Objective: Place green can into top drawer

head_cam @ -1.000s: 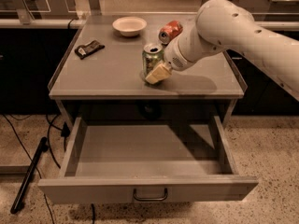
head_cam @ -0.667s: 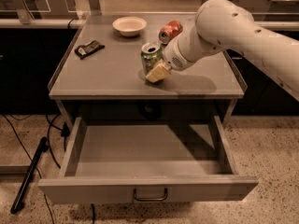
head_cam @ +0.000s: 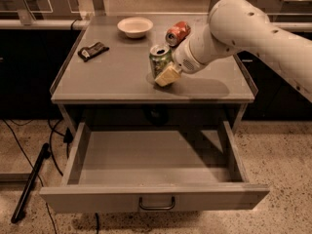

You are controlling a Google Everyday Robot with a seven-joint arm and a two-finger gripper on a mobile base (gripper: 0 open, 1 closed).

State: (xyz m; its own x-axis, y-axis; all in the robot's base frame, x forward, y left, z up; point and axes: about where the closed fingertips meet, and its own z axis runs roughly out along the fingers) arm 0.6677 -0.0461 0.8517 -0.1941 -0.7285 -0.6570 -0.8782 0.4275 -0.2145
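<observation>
The green can [head_cam: 159,59] stands upright on the grey table top [head_cam: 112,82], just right of its middle, silver top showing. My gripper [head_cam: 166,72] is at the can's right front side, low against it, with the white arm [head_cam: 229,30] reaching in from the upper right. The can's base rests on or just at the table surface. The top drawer [head_cam: 146,193] is pulled fully open below the table's front edge. Its inside is empty, and its bar handle [head_cam: 157,204] faces the camera.
A white bowl [head_cam: 135,26] sits at the back of the table. A red can [head_cam: 177,33] lies on its side behind the green can. A black object [head_cam: 92,50] lies at the left. A black rod [head_cam: 29,182] and cables lie on the floor at the left.
</observation>
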